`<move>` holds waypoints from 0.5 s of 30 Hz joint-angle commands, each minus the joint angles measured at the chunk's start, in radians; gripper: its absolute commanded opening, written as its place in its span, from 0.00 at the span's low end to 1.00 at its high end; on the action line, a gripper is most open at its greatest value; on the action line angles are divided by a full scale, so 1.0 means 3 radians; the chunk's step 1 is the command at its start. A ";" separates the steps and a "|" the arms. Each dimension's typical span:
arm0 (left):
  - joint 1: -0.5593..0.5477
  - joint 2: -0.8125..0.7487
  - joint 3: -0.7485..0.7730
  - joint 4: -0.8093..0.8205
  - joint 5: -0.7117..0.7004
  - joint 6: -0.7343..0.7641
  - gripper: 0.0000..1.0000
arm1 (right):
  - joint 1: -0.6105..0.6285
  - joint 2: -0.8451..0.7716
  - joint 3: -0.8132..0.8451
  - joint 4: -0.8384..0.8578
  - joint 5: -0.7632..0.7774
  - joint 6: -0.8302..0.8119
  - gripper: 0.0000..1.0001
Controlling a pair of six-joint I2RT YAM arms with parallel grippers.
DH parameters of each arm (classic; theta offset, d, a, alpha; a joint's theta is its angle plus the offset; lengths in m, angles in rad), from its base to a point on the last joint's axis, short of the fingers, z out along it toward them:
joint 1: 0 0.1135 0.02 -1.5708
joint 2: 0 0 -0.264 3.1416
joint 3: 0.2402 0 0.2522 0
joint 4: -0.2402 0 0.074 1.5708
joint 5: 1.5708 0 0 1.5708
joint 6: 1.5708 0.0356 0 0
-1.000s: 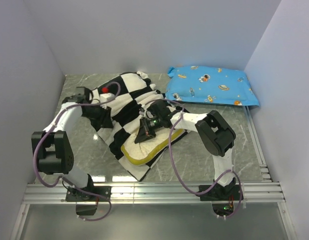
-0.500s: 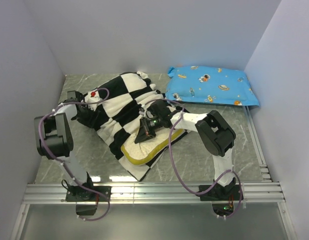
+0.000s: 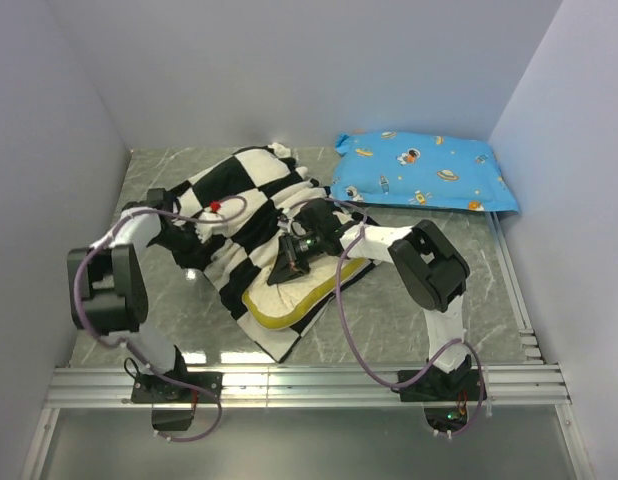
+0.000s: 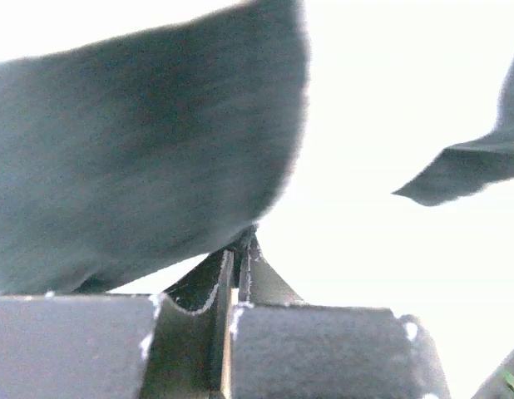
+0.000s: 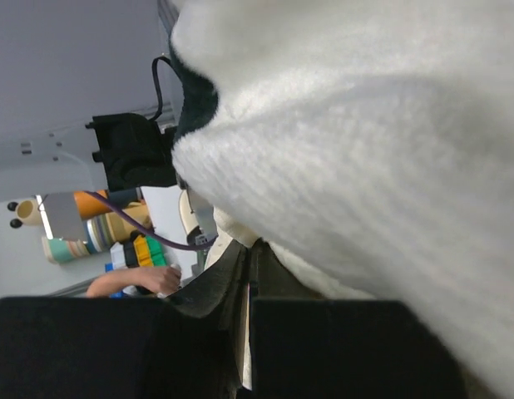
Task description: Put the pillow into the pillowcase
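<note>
**Pillow half in, both arms pinching the checkered case**

So the pillow [image 3: 294,295] is sitting roughly mid-table, a bit toward the near edge. Only its near end shows, cream top with the olive piping. The rest is already under the pillowcase [image 3: 244,185], which lies bunched and wrinkled from there toward the far left of the table [image 3: 409,320].

The right gripper [image 3: 287,268] is right at the mouth of the case, on top of the pillow. In its wrist view the fingers [image 5: 211,287] are pressed together with fluffy white fabric sitting at the tips, so I'd say it's clamped on the case's opening edge. My guess is that it's there to hold the mouth up so the pillow doesn't snag.

The left gripper [image 3: 189,232] is at the left side of the case, well away from the opening. Its wrist view shows the jaws closed, with a dark patch of fabric coming down to the fingers [image 4: 195,291]. It looks like a pinch on one of the black squares, though the view is too tight to say how much cloth it has. I reckon that grip is for tugging the case along the pillow.

The blue cartoon pillow [image 3: 424,172] is parked in the far right corner, out of the way.

I'd call this maybe halfway done, since a good chunk of pillow is exposed. The risk is the fabric slipping out of a shallow pinch.
</note>
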 commanded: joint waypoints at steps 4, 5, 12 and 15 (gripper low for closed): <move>-0.0847 -0.0601 -0.0267 -0.1324 0.0567 0.0602 0.00 | 0.0044 0.0198 0.0293 0.0537 0.0153 0.0409 0.00; -0.0899 -0.0580 -0.0267 -0.1345 0.0582 0.0556 0.00 | 0.0038 0.0214 0.0304 0.0613 0.0179 0.0506 0.00; -0.0910 -0.0207 -0.0033 -0.0916 0.0782 0.0137 0.00 | 0.0049 0.0255 0.0263 0.0788 0.0337 0.0747 0.00; -0.0950 -0.0207 0.0044 -0.0777 0.0965 0.0059 0.00 | 0.0044 0.0245 0.0151 0.0813 0.0353 0.0768 0.00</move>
